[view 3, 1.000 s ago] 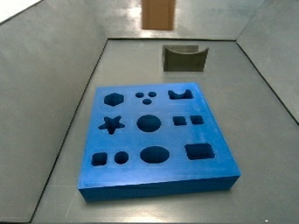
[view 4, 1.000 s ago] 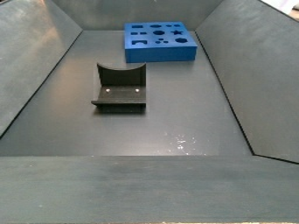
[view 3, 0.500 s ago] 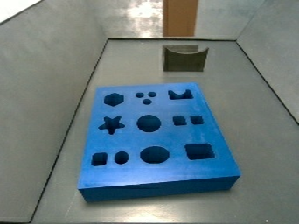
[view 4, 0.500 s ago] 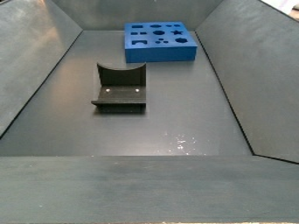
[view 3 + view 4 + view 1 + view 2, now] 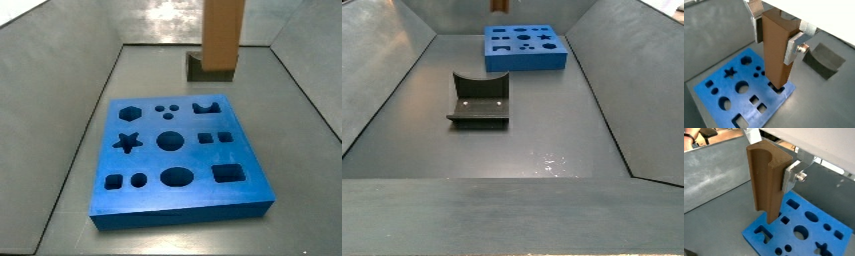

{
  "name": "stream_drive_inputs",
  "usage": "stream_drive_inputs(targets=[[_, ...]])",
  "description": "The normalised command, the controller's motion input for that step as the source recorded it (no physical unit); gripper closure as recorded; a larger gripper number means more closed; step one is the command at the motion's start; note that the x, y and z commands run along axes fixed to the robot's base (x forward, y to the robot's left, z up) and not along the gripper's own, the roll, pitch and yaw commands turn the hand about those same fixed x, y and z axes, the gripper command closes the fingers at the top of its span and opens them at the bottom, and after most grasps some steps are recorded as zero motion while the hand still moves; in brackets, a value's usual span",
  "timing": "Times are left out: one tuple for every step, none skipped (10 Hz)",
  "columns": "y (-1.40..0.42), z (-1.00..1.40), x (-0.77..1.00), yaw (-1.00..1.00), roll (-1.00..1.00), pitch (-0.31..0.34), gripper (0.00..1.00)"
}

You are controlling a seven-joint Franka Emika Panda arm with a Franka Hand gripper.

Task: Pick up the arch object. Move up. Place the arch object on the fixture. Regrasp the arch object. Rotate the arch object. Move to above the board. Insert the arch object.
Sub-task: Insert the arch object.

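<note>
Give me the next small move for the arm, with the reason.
Probably keep lowering slowly: the gripper holds the arch block upright, its lower end over the blue board near the arch hole, apparently not yet seated.

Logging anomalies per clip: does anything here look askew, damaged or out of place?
Nothing stands out. The gripper holds the arch object upright in its jaws above the board; the fixture sits empty and undisturbed.

Grey matte floor w/ sloped grey metal walls on each side, bin-like. Faint glare patch on floor nr front edge in a side view. Light even, soft.
</note>
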Motion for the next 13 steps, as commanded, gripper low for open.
stream_drive_inputs(targets=[[0.00,-0.48,0.42,-0.17,0.16,0.000,1.00],[0.00,-0.51,0.26,-0.47,0.18,0.014,1.00],[0.03,-0.45,0.13,-0.67,0.12,0.017,1.00],[0.07,-0.38,0.00,-0.52,0.02,0.019,1.00],[0.07,-0.19,0.00,0.00,0.00,0.000,1.00],[0.17,-0.31,0.00,0.33,-0.06,-0.054,1.00],[0.12,-0.37,-0.17,0.53,0.00,-0.101,1.00],[0.01,-0.22,-0.04,0.40,-0.06,-0.093,1.00],[0.01,-0.03,0.00,0.00,-0.04,0.000,1.00],[0.00,-0.21,0.00,0.53,0.00,-0.026,1.00],[0.00,-0.23,0.00,0.81,0.00,-0.030,1.00],[0.00,0.00,0.00,0.20,-0.03,-0.024,1.00],[-0.02,0.00,0.00,0.00,0.00,0.000,1.00]])
